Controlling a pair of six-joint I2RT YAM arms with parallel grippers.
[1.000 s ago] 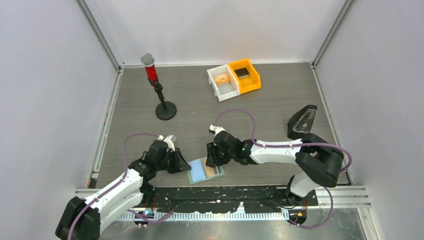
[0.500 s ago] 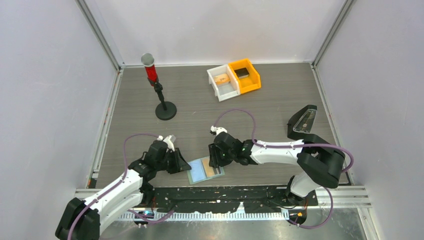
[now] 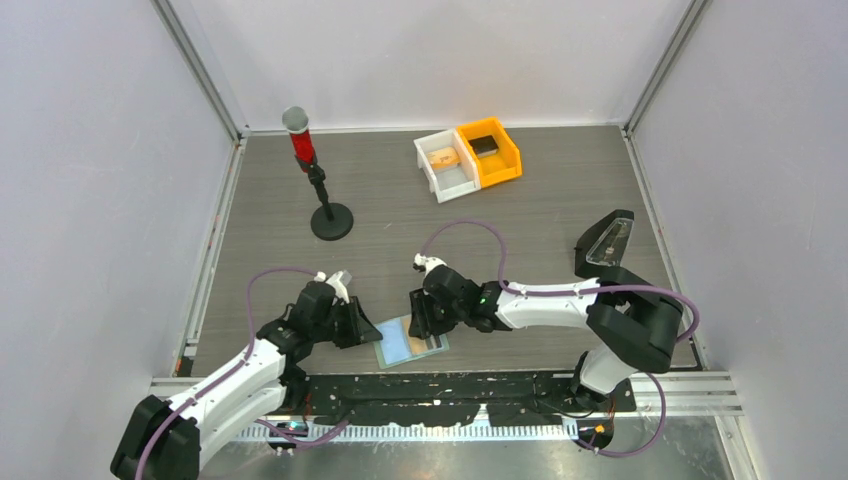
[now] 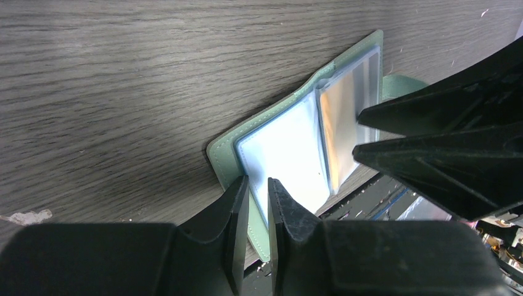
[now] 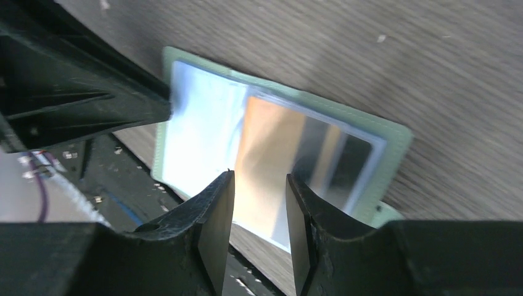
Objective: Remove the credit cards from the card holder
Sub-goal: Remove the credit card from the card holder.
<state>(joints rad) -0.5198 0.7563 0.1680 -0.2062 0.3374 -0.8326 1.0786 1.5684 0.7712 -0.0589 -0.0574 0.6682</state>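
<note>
Currently, the card holder (image 3: 411,341) lies open and flat at the near edge of the counter (image 3: 250,200), between the two arms. Both cards sit in its clear pockets: the light blue card (image 4: 284,148) on the left arm's side and the tan-orange card (image 5: 265,148) on the right arm's side. A small rounded tab (image 5: 385,213) sticks out from the holder's green border past the orange pocket.

The left end effector (image 4: 258,180) is down at the outer edge of the blue pocket. Its jaws are drawn close, with only a slim gap through which the pale pocket shows. Whether they pinch the holder's edge or only rest on it cannot be told.

The right end effector (image 5: 259,177) is over the orange pocket. Its jaws stand clearly apart, and the tan-orange card shows through the gap beneath them. Nothing is visibly clamped between them, and its fingertips (image 4: 364,154) are over the middle of the pocket.

Well away at the far side of the counter, a white bin (image 3: 424,165) and an orange bin (image 3: 510,150) stand touching side by side. A black block (image 3: 485,145) sits in the orange one. A red-topped stand on a round black base (image 3: 332,221) is to their left.
</note>
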